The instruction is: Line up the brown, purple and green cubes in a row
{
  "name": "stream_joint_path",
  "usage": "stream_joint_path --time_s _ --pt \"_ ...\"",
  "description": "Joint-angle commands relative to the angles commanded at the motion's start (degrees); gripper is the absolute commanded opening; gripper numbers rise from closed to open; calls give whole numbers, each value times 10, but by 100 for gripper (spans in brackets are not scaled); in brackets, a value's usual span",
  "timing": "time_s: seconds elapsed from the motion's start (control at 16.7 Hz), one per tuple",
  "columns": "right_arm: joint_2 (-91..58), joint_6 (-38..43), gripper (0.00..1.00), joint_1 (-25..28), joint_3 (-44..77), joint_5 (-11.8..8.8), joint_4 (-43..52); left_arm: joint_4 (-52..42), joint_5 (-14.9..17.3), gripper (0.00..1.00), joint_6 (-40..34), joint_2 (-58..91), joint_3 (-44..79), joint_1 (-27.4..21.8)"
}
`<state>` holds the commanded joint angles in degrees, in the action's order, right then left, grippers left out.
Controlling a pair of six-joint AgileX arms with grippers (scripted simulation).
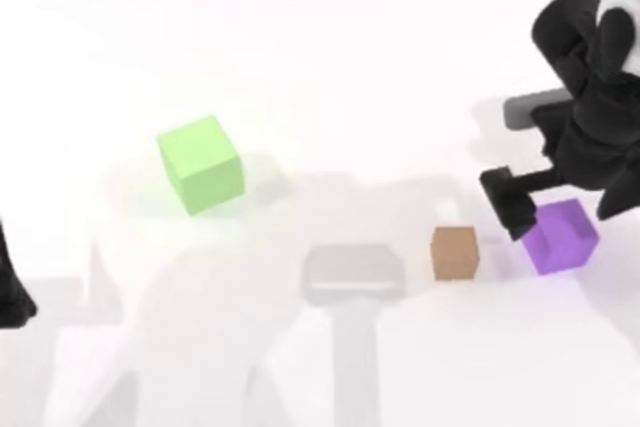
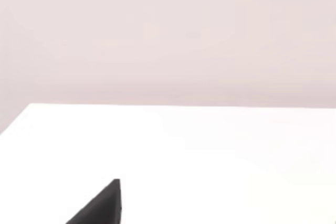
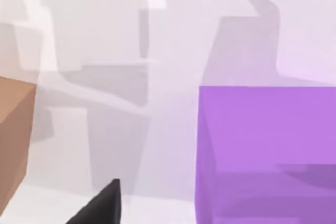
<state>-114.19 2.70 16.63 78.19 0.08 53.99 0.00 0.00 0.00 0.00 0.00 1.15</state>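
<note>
The right end effector (image 1: 522, 209) hovered at the purple cube (image 1: 561, 237), its grip impossible to tell. The brown cube (image 1: 455, 252) sat just left of the purple; the green cube (image 1: 200, 164) lay far left on the surface (image 1: 330, 77), apparently still to be aligned. The left arm idled at the left edge.

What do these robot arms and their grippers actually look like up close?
Both are matte black. The right arm is built of bulky, rounded segments with one white patch near the top, and ends in the right gripper, made of flat, blocky black fingers. Of the left arm only a dark curved sliver shows at the table's left edge. No cables or markings are visible.
</note>
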Motion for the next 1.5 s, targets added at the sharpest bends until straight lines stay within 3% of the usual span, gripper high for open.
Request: stream_joint_path --time_s 0.3,0.6,1.38,1.5 --pt "-32 1 100 1 -54 0 -85 0 0 100 0 0 0 0" --pt "-34 1 100 1 -57 0 -91 0 0 100 0 0 0 0" --pt "-34 1 2 1 -57 0 -91 0 0 100 0 0 0 0" --pt "-34 1 0 1 -57 0 -91 0 0 100 0 0 0 0"
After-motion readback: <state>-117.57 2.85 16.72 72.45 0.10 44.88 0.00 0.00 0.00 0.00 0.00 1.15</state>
